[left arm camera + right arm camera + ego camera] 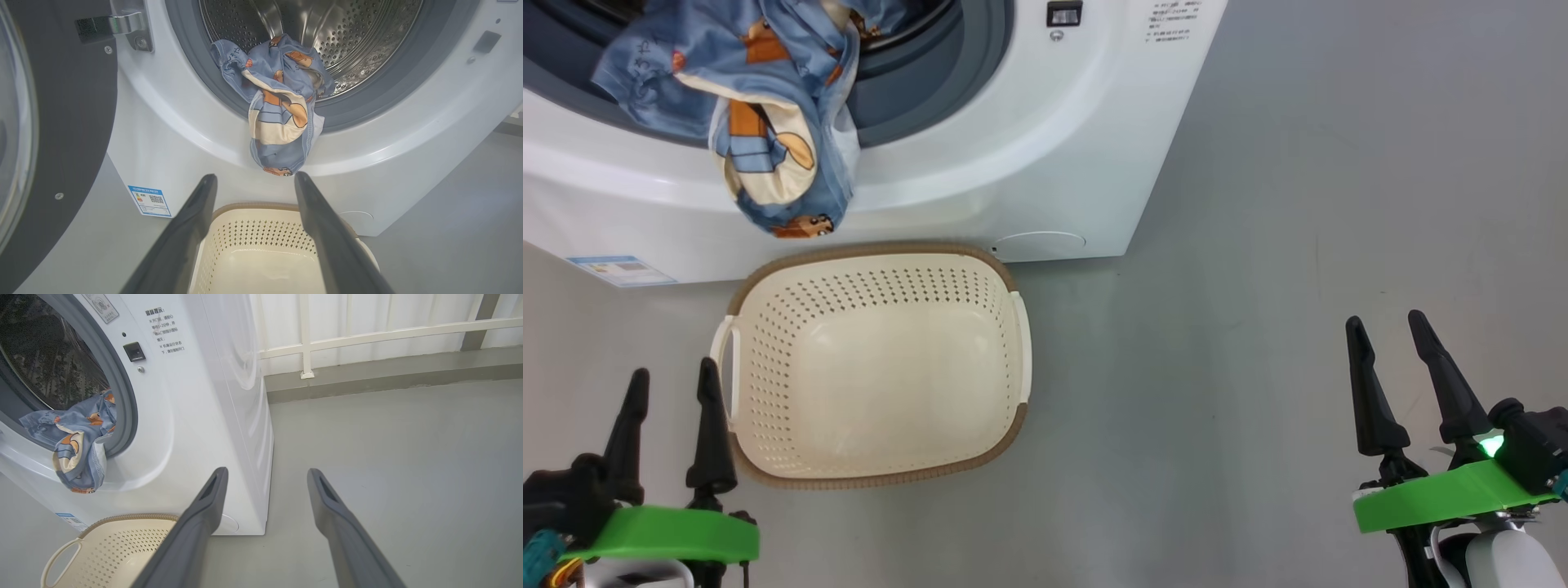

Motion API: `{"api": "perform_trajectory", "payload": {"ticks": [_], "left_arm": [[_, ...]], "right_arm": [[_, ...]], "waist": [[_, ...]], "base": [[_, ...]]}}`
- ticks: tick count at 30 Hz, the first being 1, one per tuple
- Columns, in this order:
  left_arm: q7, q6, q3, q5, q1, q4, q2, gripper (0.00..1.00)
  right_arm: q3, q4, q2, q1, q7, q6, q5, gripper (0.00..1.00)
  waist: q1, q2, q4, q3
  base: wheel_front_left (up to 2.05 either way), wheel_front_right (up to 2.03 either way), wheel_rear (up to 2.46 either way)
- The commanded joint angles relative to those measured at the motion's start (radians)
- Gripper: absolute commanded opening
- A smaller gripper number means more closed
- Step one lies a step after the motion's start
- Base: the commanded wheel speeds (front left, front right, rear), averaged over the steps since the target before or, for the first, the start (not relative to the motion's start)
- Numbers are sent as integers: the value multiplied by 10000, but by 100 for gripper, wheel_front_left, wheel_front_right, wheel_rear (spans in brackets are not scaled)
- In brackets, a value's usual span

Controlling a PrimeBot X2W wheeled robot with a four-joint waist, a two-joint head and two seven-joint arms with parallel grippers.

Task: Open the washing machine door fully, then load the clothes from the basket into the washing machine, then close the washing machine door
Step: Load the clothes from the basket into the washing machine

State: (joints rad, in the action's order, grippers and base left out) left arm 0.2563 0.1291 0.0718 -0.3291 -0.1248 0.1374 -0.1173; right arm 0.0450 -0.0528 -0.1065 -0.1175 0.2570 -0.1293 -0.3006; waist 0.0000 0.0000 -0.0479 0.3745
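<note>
The clothes [768, 122] hang half out of the washing machine [1029, 163], draped over the grey gasket and down its white front; the same clothes [280, 118] spill from the steel drum [347, 32] in the left wrist view. The washing machine door [53, 122] stands swung open at the left. The basket [874, 359] sits on the floor before the machine with nothing inside. My left gripper [674, 384] is open beside the basket's left handle. My right gripper [1387, 324] is open over bare floor, far right of the basket.
A blue energy label [149, 201] sticks to the machine's lower front. Grey floor [388, 457] stretches right of the machine to a white railing [367, 335] and a low ledge at the back.
</note>
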Motion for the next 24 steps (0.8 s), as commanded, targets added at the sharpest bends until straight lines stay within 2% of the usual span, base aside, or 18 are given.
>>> {"api": "perform_trajectory", "payload": {"ticks": [1, 13, 24], "left_arm": [[55, 16, 225, -2, -277, -76, -300, 100], [55, 16, -244, -454, -1637, 930, -695, 100], [55, 16, -1162, -1018, -3674, 2549, -1583, 100]], "right_arm": [[-254, 260, -112, 75, 48, -14, -22, 100], [-324, 347, 23, -191, 48, -14, 21, 100], [-501, 413, 221, -774, 48, -14, 77, 100]], "waist": [[0, 0, -38, 77], [0, 0, -167, 699], [0, 0, -498, 1662]], "base": [[0, 0, 0], [0, 0, 0], [0, 0, 0]]}}
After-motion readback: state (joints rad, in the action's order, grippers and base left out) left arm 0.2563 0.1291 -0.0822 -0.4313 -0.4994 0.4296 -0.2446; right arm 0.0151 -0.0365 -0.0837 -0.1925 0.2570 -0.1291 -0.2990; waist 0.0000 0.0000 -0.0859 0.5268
